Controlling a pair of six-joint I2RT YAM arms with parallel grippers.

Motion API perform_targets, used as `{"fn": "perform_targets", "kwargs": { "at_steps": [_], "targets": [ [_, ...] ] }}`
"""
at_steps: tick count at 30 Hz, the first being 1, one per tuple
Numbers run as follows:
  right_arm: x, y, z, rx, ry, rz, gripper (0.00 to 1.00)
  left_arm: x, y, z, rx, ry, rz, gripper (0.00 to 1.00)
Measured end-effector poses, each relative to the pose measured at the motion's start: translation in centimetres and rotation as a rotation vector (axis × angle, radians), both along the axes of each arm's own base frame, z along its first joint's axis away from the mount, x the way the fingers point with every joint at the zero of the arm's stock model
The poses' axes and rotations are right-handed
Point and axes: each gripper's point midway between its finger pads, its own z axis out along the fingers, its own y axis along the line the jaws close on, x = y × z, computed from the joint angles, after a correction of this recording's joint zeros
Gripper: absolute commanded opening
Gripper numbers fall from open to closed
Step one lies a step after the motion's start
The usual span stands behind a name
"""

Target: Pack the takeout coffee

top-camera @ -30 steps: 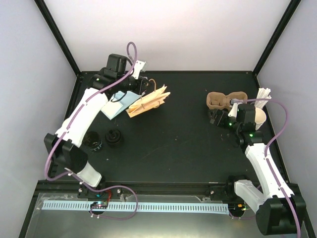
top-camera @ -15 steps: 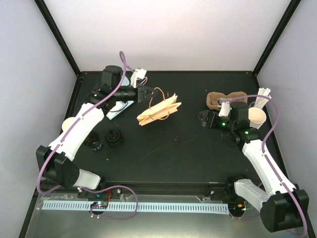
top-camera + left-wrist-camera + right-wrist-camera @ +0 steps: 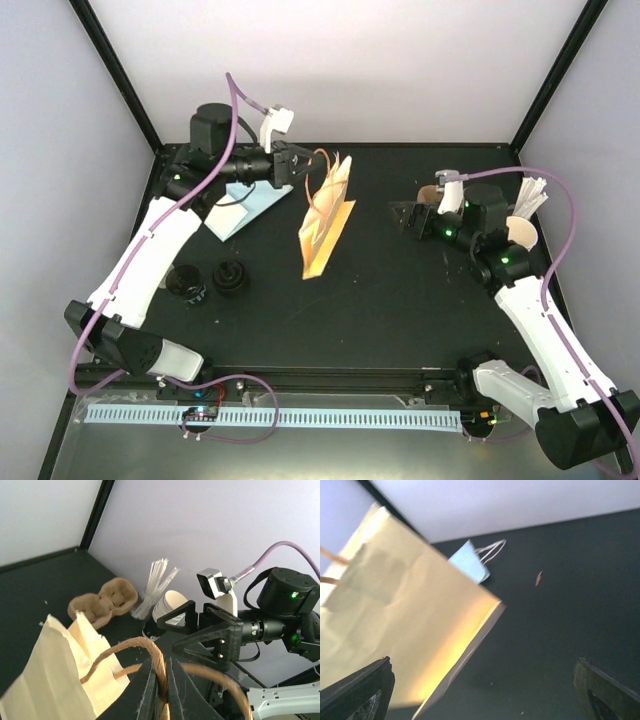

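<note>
My left gripper (image 3: 291, 165) is shut on the brown twine handle (image 3: 150, 650) of a tan paper bag (image 3: 325, 215) and holds it up, so the bag hangs with its bottom edge well above the table. In the left wrist view my jaws (image 3: 160, 667) pinch that handle. My right gripper (image 3: 405, 218) is open and empty to the right of the bag, pointing at it. The bag (image 3: 395, 605) fills the left of the right wrist view. The single takeout coffee cup does not show in any view.
A flat blue bag (image 3: 245, 205) lies at the back left. Two black lids (image 3: 228, 278) sit at the left. The brown pulp carrier (image 3: 102, 602) and the nested cups with white sticks (image 3: 525, 215) stand at the back right, behind my right arm.
My left gripper has raised the tan bag off the table and carried it right, so it now hangs upright. My right gripper has moved left towards the bag.
</note>
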Motion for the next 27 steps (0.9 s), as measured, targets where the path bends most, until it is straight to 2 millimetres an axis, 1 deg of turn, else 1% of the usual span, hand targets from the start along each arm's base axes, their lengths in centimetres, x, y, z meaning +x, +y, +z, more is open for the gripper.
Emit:
{"fn": "perform_targets", "kwargs": {
  "at_steps": [2, 4, 5, 7, 9, 12, 16, 19, 22, 24, 27],
  "targets": [
    [0.7, -1.0, 1.3, -0.008, -0.026, -0.070, 1.00, -0.3, 0.2, 2.0, -0.011, -0.048, -0.001, 0.09],
    [1.0, -2.0, 2.3, -0.013, -0.054, -0.133, 1.00, -0.5, 0.3, 3.2, -0.018, -0.080, -0.002, 0.10],
    [1.0, -2.4, 2.6, -0.010, -0.061, -0.157, 1.00, -0.6, 0.3, 3.5, -0.019, -0.086, -0.002, 0.10],
    [0.6, -2.8, 3.2, 0.006, -0.078, -0.182, 0.95, -0.6, 0.3, 3.3, -0.014, -0.078, -0.002, 0.10],
    [-0.1, -3.0, 3.4, 0.029, -0.095, -0.183, 0.91, -0.6, 0.3, 2.8, -0.007, -0.061, -0.003, 0.10],
    [-0.9, -2.9, 3.5, 0.055, -0.103, -0.169, 0.91, -0.7, 0.2, 2.3, -0.003, -0.046, -0.009, 0.09],
    [-1.3, -2.5, 3.8, 0.071, -0.110, -0.144, 0.92, -0.6, 0.1, 0.6, 0.016, -0.014, -0.016, 0.02],
    [-1.4, -1.9, 3.7, 0.076, -0.099, -0.107, 0.92, -0.5, 0.1, -0.6, 0.032, 0.003, -0.020, 0.02],
    [-1.0, -0.8, 3.1, 0.078, -0.064, -0.065, 0.91, -0.5, 0.1, -1.9, 0.048, 0.020, -0.025, 0.01],
    [-0.6, 0.2, 2.5, 0.068, -0.032, -0.031, 0.92, -0.5, 0.1, -2.7, 0.058, 0.032, -0.028, 0.02],
    [-0.9, 2.7, 1.4, 0.037, 0.011, 0.049, 0.93, -0.4, 0.1, -4.9, 0.077, 0.069, -0.027, 0.02]
  ]
}}
